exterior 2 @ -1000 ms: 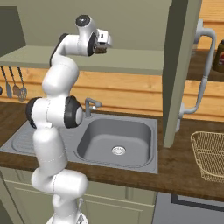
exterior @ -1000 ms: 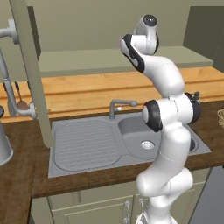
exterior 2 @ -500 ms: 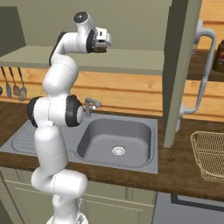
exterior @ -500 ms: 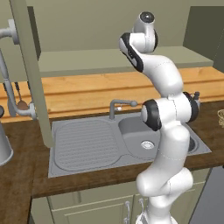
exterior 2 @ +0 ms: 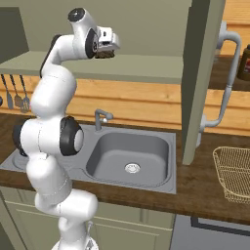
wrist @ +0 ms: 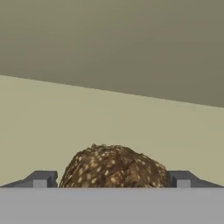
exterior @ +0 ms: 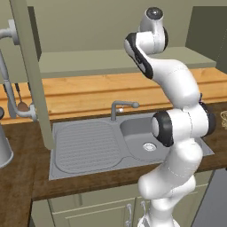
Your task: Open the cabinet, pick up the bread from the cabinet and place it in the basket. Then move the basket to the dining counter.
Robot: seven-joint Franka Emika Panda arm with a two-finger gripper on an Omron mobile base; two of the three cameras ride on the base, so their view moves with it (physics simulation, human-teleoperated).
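My gripper (exterior 2: pixel 108 48): raised high at the open sage-green wall cabinet (exterior 2: pixel 200 83), just above its pale green inner shelf (exterior 2: pixel 141 73); jaws spread wide, grasping the bread.

Bread (wrist: pixel 114 168): rounded dark brown loaf speckled with pale seeds, lifted off the shelf, seen from my hand between my two dark fingertips (wrist: pixel 41 178), one on either side.

Basket (exterior 2: pixel 234 172): light tan woven wicker with open-weave sides, standing on the dark wood worktop (exterior 2: pixel 195 190), right of the grey sink (exterior 2: pixel 129 158), well apart from my gripper.

Silver tap (exterior 2: pixel 101 117): behind the sink bowl.
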